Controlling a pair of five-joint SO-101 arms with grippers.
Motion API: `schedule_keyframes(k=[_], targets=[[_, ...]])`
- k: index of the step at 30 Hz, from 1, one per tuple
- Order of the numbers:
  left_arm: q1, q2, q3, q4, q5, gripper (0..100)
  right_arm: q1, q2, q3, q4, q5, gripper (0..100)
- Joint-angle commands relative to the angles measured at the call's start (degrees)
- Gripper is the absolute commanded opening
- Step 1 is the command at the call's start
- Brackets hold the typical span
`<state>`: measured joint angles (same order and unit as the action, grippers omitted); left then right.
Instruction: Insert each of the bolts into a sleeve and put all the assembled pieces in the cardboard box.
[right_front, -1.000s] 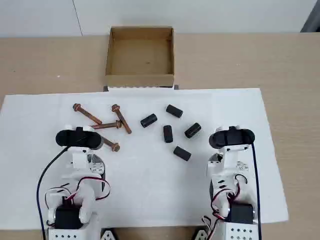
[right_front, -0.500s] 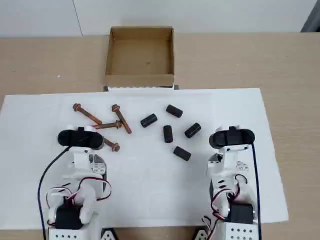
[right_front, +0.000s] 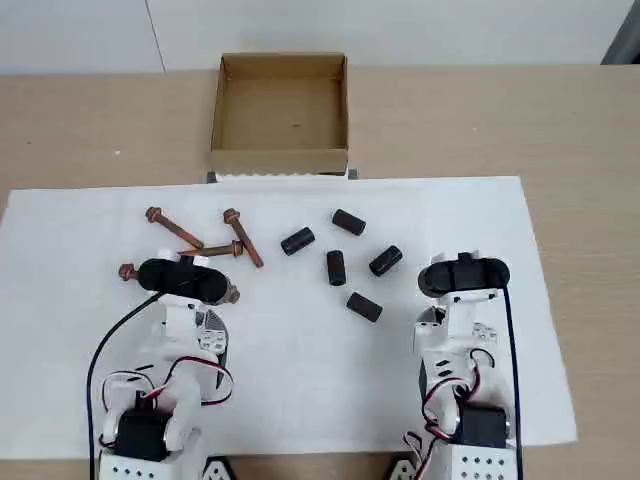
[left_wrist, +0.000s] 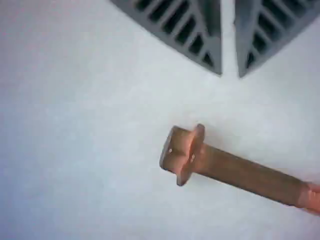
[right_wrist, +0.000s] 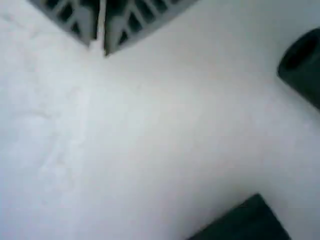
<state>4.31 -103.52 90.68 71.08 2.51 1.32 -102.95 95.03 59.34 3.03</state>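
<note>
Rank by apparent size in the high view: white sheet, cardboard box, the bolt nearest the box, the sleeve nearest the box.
Largest to smallest:
1. white sheet
2. cardboard box
3. bolt
4. sleeve
None look alike.

A copper-brown metal bolt with a flanged head (left_wrist: 225, 167) lies on the plain white paper sheet (left_wrist: 75, 125) just ahead of the left gripper (left_wrist: 228, 70). The gripper's fingers (left_wrist: 195, 35) are grey with a slatted rib pattern. The right gripper (right_wrist: 100, 47) shows the same grey ribs. A matte black cylindrical sleeve (right_wrist: 302, 70) lies ahead of its jaws. The square cardboard box (right_front: 280, 160), far beyond both, is plain tan-brown.
</note>
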Motion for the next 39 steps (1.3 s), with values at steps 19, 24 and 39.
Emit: schedule_keyframes(k=[19,24,39], targets=[[-2.37,-0.26,-13.41,0.44,-0.18,1,0.31,-0.04,-19.52,7.08,-0.18,0.2],[-2.37,-0.18,-16.22,0.44,-0.18,1,0.31,1.27,-23.47,8.84,-0.18,0.2],[-2.37,41.93,-44.88,8.35,0.00,1,-0.04,46.81,-58.73,9.19,-9.67,0.3]])
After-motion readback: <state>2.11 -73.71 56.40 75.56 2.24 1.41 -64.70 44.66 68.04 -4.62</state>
